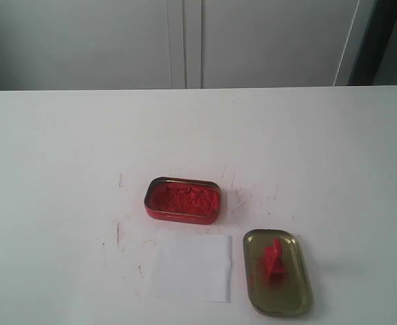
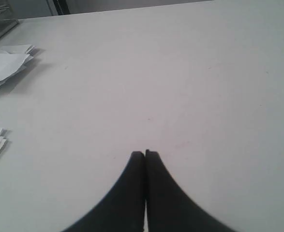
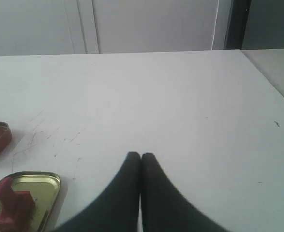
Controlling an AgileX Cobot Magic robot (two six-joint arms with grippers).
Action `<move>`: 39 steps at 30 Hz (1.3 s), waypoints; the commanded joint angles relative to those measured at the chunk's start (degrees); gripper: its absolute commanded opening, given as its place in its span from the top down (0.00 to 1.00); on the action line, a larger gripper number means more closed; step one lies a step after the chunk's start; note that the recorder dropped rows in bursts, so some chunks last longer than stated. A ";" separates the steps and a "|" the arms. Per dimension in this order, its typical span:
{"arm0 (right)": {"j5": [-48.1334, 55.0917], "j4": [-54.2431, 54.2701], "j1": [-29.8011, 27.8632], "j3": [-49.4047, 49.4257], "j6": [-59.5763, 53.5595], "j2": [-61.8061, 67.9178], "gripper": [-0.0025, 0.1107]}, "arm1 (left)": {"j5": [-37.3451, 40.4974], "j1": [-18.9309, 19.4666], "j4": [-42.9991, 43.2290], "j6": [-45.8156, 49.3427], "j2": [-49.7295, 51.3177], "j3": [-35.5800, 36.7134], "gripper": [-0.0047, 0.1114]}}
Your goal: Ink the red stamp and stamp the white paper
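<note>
Red plastic knob-handled stamp (image 1: 273, 261) lies in shallow gold metal lid (image 1: 291, 298), beside thin white paper sheet (image 1: 191, 267). Left gripper (image 2: 144, 153), right gripper (image 3: 141, 155): jaws pressed together, holding nothing.

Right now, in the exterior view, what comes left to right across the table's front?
white paper → gold lid with the red stamp in it; the red tin overlaps the paper sideways, so it's left out.
</note>
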 commanded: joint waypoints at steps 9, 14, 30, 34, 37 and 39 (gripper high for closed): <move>-0.67 -0.14 -0.28 0.32 0.26 -0.29 0.98 | -0.17 -0.02 -0.02 -0.22 -0.02 0.15 0.96; -0.79 -0.14 -0.28 0.32 0.27 -0.29 0.98 | -0.17 -0.02 -0.02 -0.22 -0.02 0.15 0.96; -14.47 -0.14 -0.28 0.32 -0.94 -0.29 0.98 | -0.17 -0.02 -0.02 -0.22 -0.02 0.15 0.96; -15.42 -0.14 -0.28 0.32 -5.39 -0.29 0.98 | -0.17 -0.02 -0.02 -0.22 -0.02 0.15 0.96; -15.65 -0.14 -0.28 0.32 -8.54 -0.29 0.98 | -0.17 -0.02 -0.02 -0.22 -0.02 0.15 0.96; -15.78 -0.14 -0.28 0.32 -9.72 -0.29 0.98 | -0.17 -0.02 -0.02 -0.22 -0.02 0.15 0.96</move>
